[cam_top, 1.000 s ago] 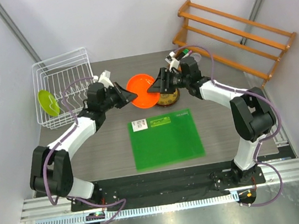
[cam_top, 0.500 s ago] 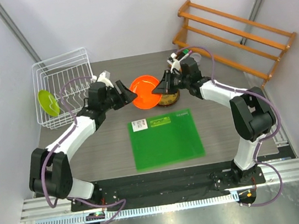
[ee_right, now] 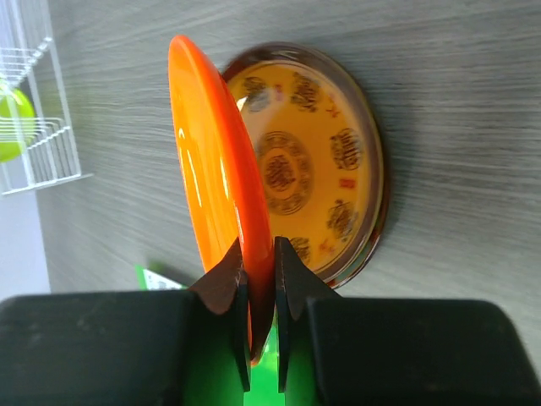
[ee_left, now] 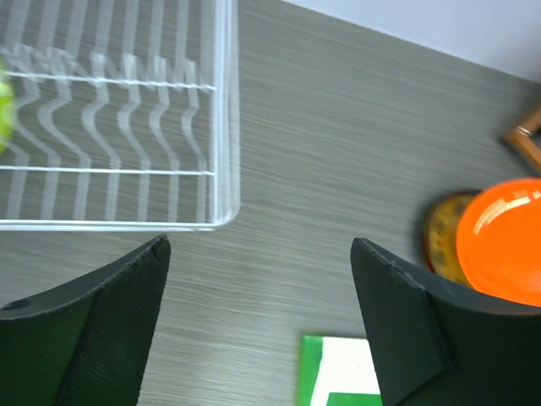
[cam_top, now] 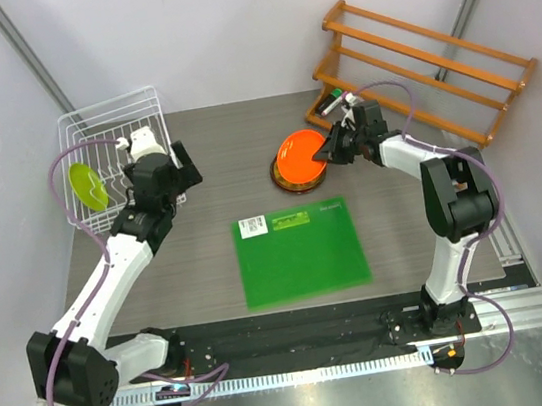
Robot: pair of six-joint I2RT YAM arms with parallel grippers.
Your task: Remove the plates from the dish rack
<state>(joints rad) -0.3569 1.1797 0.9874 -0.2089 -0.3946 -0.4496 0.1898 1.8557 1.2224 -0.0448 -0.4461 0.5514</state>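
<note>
The plain orange plate [cam_top: 299, 157] [ee_right: 211, 169] is pinched by its rim in my right gripper [cam_top: 329, 150] [ee_right: 258, 247], which is shut on it. It hangs tilted just over the brown-yellow patterned plate [cam_top: 291, 182] [ee_right: 314, 161] lying flat on the table. My left gripper [cam_top: 183, 169] [ee_left: 260, 247] stands open and empty beside the near right corner of the white wire dish rack [cam_top: 112, 134] [ee_left: 221, 127]. A lime green plate [cam_top: 87, 185] [ee_right: 12, 127] stands in the rack's left part. The left wrist view catches the orange plate [ee_left: 507, 245] at its right edge.
A flat green mat [cam_top: 300, 251] [ee_left: 314, 372] lies at the table's front middle. An orange wooden slatted shelf [cam_top: 428, 60] stands at the back right, with a marker-like object [cam_top: 330, 102] at its foot. Grey walls close in the table on the left and at the back.
My left gripper opened, let go of the orange plate and drew back left to the rack. My right gripper shut on the plate and carried it right, over the patterned plate.
</note>
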